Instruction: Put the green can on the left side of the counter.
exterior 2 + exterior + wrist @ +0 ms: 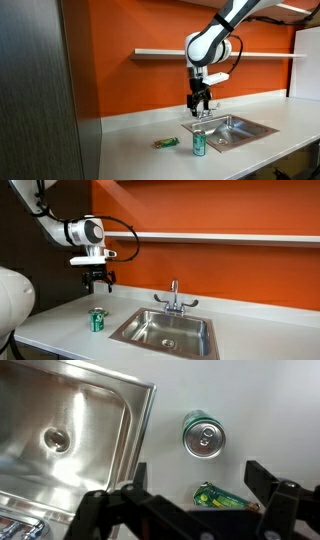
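The green can (97,320) stood upright on the counter (55,330), just beside the outer rim of the sink (165,330) and not in the basin. In the wrist view its silvery top (203,435) lay clear of the sink's edge, and a flat green packet (225,498) lay near it, likewise off the rim. Nothing touched the can. The gripper (97,280) hung directly above it and apart from it, with its jaws spread and nothing between them. Judgement on progress: the can rested free on the stretch of counter to one side of the sink. If that stretch is the wanted left side, the placing appeared done and only the arm's withdrawal remained. If not, the grasp, the carry and the setting down were all outstanding. The pictures did not settle which. As to pose, in an exterior view the arm (225,25) came down from above the sink, wrist bent so the fingers pointed straight down at the counter.
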Action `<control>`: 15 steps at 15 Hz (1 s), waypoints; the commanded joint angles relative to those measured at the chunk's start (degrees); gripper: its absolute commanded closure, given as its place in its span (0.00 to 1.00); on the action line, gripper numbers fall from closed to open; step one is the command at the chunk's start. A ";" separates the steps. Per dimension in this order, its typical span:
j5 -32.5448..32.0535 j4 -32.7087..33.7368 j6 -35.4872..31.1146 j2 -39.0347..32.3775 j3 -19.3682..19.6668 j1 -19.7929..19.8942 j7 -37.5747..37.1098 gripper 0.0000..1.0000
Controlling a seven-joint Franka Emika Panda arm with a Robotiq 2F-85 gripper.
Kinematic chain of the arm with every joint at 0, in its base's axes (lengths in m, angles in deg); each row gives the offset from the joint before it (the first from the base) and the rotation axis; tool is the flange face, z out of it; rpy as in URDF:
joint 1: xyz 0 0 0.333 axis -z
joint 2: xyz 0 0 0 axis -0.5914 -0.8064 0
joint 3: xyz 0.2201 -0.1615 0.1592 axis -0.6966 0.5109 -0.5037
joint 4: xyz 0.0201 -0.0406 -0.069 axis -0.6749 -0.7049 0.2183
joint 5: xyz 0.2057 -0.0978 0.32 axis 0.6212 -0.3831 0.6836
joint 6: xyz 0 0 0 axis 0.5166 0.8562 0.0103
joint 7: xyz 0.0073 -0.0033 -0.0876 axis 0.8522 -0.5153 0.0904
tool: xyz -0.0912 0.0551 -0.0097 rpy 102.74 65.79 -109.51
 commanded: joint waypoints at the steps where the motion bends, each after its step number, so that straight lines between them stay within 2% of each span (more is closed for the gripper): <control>1: 0.56 -0.70 4.56 5.64 0.45 1.14 -0.80 0.00; 6: 0.13 -2.26 9.61 12.46 1.90 3.05 -2.50 0.00; 7: 0.26 -0.63 7.01 8.15 1.59 2.23 -0.91 0.00; 10: 0.28 -1.49 8.41 10.89 2.11 2.78 -1.07 0.00; 15: 0.28 -1.91 8.49 11.14 2.10 2.79 -1.31 0.00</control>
